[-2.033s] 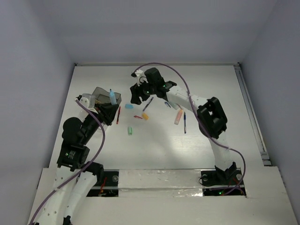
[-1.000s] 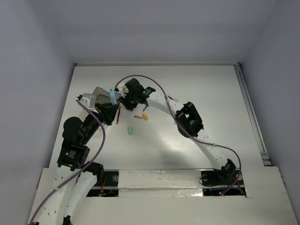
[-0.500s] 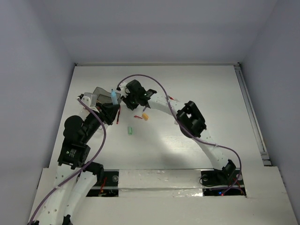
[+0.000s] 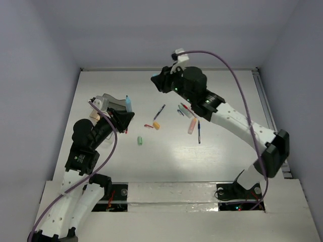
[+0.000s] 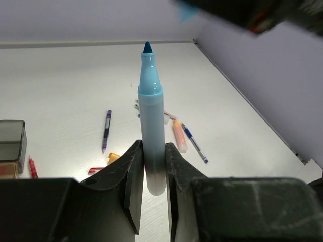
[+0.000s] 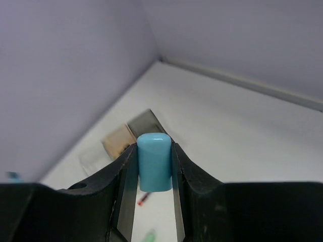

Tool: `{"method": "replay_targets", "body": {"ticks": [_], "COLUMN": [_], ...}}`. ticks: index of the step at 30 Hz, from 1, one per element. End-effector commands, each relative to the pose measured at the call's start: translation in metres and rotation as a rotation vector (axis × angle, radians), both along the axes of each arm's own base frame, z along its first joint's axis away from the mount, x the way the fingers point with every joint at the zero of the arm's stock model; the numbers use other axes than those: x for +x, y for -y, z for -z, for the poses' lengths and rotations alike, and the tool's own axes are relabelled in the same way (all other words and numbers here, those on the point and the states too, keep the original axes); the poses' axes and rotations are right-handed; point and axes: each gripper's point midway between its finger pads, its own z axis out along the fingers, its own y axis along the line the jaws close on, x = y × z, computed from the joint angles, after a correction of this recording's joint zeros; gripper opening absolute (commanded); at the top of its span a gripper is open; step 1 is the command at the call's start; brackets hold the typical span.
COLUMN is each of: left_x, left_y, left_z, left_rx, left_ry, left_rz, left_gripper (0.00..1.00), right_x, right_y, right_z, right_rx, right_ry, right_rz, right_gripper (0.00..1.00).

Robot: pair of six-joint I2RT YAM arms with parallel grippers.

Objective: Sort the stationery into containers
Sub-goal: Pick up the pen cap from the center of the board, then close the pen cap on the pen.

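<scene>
My left gripper (image 4: 126, 117) is shut on a pale-blue highlighter (image 4: 128, 104), which stands upright and uncapped, its dark tip bare in the left wrist view (image 5: 151, 116). My right gripper (image 4: 157, 82) is raised over the table's far middle, shut on the highlighter's blue cap (image 6: 154, 161). The containers (image 4: 108, 103), a dark, a tan and a clear box joined together, sit at the far left, just behind the left gripper, and show above and to the left of the cap in the right wrist view (image 6: 119, 141). The other stationery lies loose on the table.
A purple pen (image 4: 159, 111), an orange cap (image 4: 156, 125), a small red piece (image 4: 148, 126), a green piece (image 4: 140, 141), a peach highlighter (image 4: 192, 126), a blue pen (image 4: 199, 132) and a few more items (image 4: 183, 108) lie mid-table. A red pen (image 5: 33, 168) lies by the containers.
My right gripper was open, low over the table; it has pulled away up and to the right with the blue cap. The highlighter's tip is still bare. The left gripper shifted slightly right.
</scene>
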Motion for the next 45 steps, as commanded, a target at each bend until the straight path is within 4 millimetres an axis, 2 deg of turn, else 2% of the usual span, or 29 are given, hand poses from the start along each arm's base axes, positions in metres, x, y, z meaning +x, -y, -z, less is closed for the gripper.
{"method": "replay_targets", "body": {"ticks": [1,3,6,13,21,33,38,45], "left_x": [0.005,0.009,0.012,0.011,0.007,0.010,0.006,0.001], "left_y": [-0.002,-0.006,-0.006,0.000,0.008,0.011,0.009,0.011], "left_z": [-0.008,0.001,0.005,0.008,0.010,0.015,0.008,0.001], "left_rx": [0.009,0.034,0.057,0.069,0.070,0.071,0.060,0.040], "left_ry": [0.025,0.008,0.001,-0.008,-0.013,-0.038,-0.008,0.019], "left_rz": [-0.016,-0.050,-0.069,-0.053,-0.012,-0.005,-0.012,0.013], "left_gripper": [0.00,0.00,0.00,0.00,0.00,0.00,0.00,0.00], "right_x": [-0.023,-0.038,-0.062,-0.085,-0.068,-0.072,-0.062,-0.057], "right_y": [-0.002,-0.004,-0.019,-0.051,-0.067,-0.075,-0.082,-0.087], "right_z": [-0.042,-0.059,-0.074,-0.087,-0.078,-0.093,-0.072,-0.058], "right_rx": [0.233,0.289,0.369,0.429,0.421,0.447,0.402,0.373], "right_ry": [-0.022,-0.015,-0.015,0.000,0.060,0.104,0.081,0.071], "right_rz": [0.012,-0.013,-0.064,-0.090,0.016,-0.010,0.023,0.034], "right_gripper": [0.04,0.04,0.05,0.05,0.05,0.05,0.06,0.07]}}
